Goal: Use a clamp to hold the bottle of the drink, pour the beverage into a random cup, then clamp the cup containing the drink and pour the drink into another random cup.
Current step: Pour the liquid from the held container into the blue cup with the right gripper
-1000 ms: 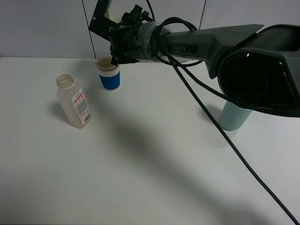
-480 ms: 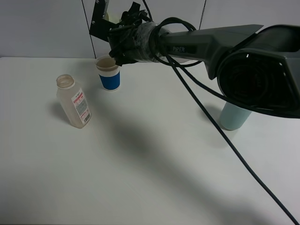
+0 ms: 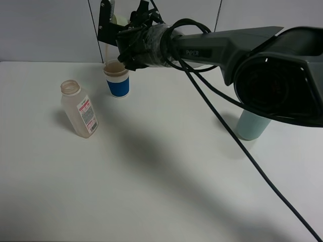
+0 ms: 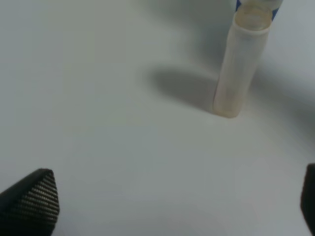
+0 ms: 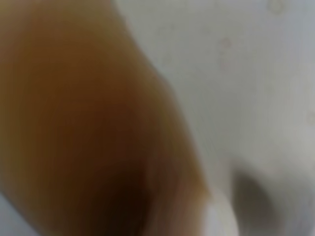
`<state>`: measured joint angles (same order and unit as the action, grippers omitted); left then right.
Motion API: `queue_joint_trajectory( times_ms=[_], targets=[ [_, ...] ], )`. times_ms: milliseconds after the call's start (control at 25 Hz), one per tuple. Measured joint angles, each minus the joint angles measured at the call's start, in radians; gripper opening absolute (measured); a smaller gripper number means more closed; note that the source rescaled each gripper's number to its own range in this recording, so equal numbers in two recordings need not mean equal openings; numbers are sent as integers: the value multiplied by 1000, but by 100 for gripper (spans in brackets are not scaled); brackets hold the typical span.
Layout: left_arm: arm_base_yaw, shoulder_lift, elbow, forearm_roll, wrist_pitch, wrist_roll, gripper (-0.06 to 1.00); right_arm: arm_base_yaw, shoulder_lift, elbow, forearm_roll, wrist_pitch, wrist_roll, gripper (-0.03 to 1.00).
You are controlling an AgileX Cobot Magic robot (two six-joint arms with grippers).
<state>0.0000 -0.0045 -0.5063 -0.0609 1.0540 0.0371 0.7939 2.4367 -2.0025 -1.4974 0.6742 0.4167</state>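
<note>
My right gripper (image 3: 116,31) reaches across to the far left and is shut on the pale yellow-green cup (image 3: 119,19). It holds the cup tipped steeply, mouth down, just above the blue-and-white cup (image 3: 118,84). Brown beverage (image 3: 115,67) shows inside the blue-and-white cup. The clear bottle (image 3: 78,109) stands upright, uncapped, to the front left of that cup. It also appears in the left wrist view, bottle (image 4: 238,73), well ahead of my open left gripper (image 4: 172,209), which holds nothing. A brownish blur (image 5: 88,123) fills most of the right wrist view; I cannot make out what it is.
A teal cup (image 3: 250,126) stands at the right, partly hidden behind the right arm's base (image 3: 282,70). A black cable (image 3: 242,151) trails from the arm across the white table (image 3: 151,191) toward the front right. A grey wall runs behind the table.
The right gripper has rotated further, so the yellow-green cup is tipped more steeply over the blue-and-white cup. The bottle and the teal cup have not moved.
</note>
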Motion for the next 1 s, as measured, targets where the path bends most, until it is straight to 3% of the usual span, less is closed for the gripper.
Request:
queue_joint_trajectory(
  times_ms=[1000],
  targets=[
    [0,0,0,0,0,0,100,0,0,0,-26,24,-82,3]
  ],
)
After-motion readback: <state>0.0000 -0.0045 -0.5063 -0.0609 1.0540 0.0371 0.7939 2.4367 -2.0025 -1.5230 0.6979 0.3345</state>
